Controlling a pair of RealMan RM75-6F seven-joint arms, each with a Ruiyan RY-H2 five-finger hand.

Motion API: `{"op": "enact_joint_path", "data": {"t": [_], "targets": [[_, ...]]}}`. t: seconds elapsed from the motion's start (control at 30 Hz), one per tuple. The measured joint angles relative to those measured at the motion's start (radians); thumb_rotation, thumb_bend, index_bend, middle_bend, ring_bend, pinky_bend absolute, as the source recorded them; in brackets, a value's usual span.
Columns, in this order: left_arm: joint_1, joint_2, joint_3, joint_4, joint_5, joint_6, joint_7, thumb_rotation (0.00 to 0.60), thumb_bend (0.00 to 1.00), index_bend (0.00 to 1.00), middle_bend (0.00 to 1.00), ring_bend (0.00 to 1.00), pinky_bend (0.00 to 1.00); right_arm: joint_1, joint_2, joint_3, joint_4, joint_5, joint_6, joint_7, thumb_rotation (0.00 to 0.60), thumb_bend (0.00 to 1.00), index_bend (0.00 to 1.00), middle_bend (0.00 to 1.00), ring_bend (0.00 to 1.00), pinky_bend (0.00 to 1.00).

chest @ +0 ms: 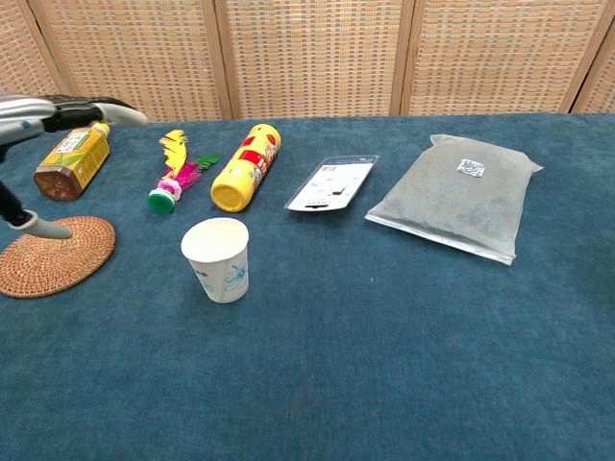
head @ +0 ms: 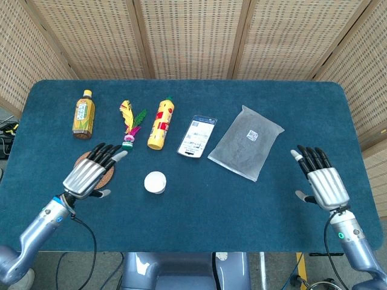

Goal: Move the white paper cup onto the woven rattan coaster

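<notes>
Overhead first, the head view: white paper cup [head: 155, 182] stands upright on the blue table [head: 199, 211], just below centre-left, with nothing touching it. At its nine o'clock lies the woven rattan coaster [head: 109, 174], largely covered by the left hand [head: 89, 174], which hangs over it palm down with fingers stretched apart and nothing in them. Far off at the cup's three o'clock, near the table's right edge, the right hand [head: 322, 179] is likewise spread wide and holds nothing. Along the far side runs a row: tea bottle [head: 84, 114] at eleven o'clock from the coaster, feathered shuttlecock [head: 130, 125] at eleven from the cup, yellow bottle [head: 160, 124] at twelve, small flat packet [head: 197, 136] at one, grey pouch [head: 247, 142] at two.

Chest view: cup [chest: 218, 258] sits upright left of centre, mouth open, a blue print on its side. The coaster [chest: 60, 256] lies flat at its nine o'clock, well apart from it. Only part of the left hand [chest: 43, 117] enters at the frame's left edge, above the coaster; one fingertip [chest: 43, 228] sits at the coaster's far rim, though contact cannot be told. Behind, from ten to two o'clock, are the tea bottle [chest: 71, 160], shuttlecock [chest: 174, 177], yellow bottle [chest: 244, 166], packet [chest: 332, 182] and pouch [chest: 457, 194].
</notes>
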Motion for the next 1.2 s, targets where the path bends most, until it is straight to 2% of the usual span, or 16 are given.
{"op": "enact_joint_path", "data": {"t": [0.27, 0.43, 0.57, 0.63, 0.7, 0.8, 0.87, 1.07, 1.2], "targets": [[-0.133, -0.06, -0.022, -0.02, -0.021, -0.183, 0.098, 0.6, 0.0, 0.0, 0.0, 0.0, 0.0, -0.091, 0.002, 0.02, -0.049, 0.029, 0.04, -0.011, 0.6, 0.0, 0.01, 0.0, 0.0, 0.0], [-0.208, -0.1, -0.039, -0.036, -0.138, -0.299, 0.211, 0.6, 0.0, 0.0, 0.0, 0.0, 0.0, -0.115, 0.031, 0.049, -0.066, 0.028, 0.045, -0.008, 0.6, 0.0, 0.01, 0.0, 0.0, 0.0], [-0.252, -0.145, -0.046, -0.024, -0.24, -0.339, 0.292, 0.6, 0.0, 0.0, 0.0, 0.0, 0.0, -0.132, 0.04, 0.074, -0.068, 0.02, 0.034, 0.017, 0.6, 0.0, 0.02, 0.0, 0.0, 0.0], [-0.27, -0.171, -0.047, -0.013, -0.288, -0.346, 0.333, 0.6, 0.0, 0.0, 0.0, 0.01, 0.04, -0.137, 0.042, 0.084, -0.067, 0.017, 0.028, 0.025, 0.6, 0.0, 0.02, 0.0, 0.0, 0.0], [-0.283, -0.197, -0.049, -0.001, -0.326, -0.343, 0.361, 0.6, 0.0, 0.0, 0.0, 0.05, 0.13, -0.142, 0.043, 0.095, -0.064, 0.009, 0.024, 0.034, 0.6, 0.0, 0.03, 0.0, 0.0, 0.0], [-0.3, -0.226, -0.05, 0.015, -0.376, -0.335, 0.393, 0.6, 0.0, 0.03, 0.11, 0.17, 0.25, -0.152, 0.044, 0.109, -0.06, 0.001, 0.022, 0.039, 0.6, 0.0, 0.03, 0.0, 0.0, 0.0], [-0.313, -0.237, -0.047, 0.024, -0.414, -0.332, 0.428, 0.6, 0.0, 0.13, 0.22, 0.26, 0.3, -0.158, 0.045, 0.118, -0.058, 0.0, 0.019, 0.042, 0.6, 0.0, 0.03, 0.0, 0.0, 0.0], [-0.352, -0.258, -0.03, 0.034, -0.555, -0.319, 0.527, 0.6, 0.02, 0.36, 0.41, 0.42, 0.38, -0.169, 0.048, 0.135, -0.057, -0.007, 0.004, 0.063, 0.6, 0.0, 0.03, 0.0, 0.0, 0.0], [-0.367, -0.275, -0.021, 0.039, -0.584, -0.288, 0.541, 0.6, 0.05, 0.42, 0.46, 0.47, 0.4, -0.176, 0.05, 0.146, -0.059, -0.017, -0.002, 0.073, 0.6, 0.0, 0.03, 0.0, 0.0, 0.0]]}}
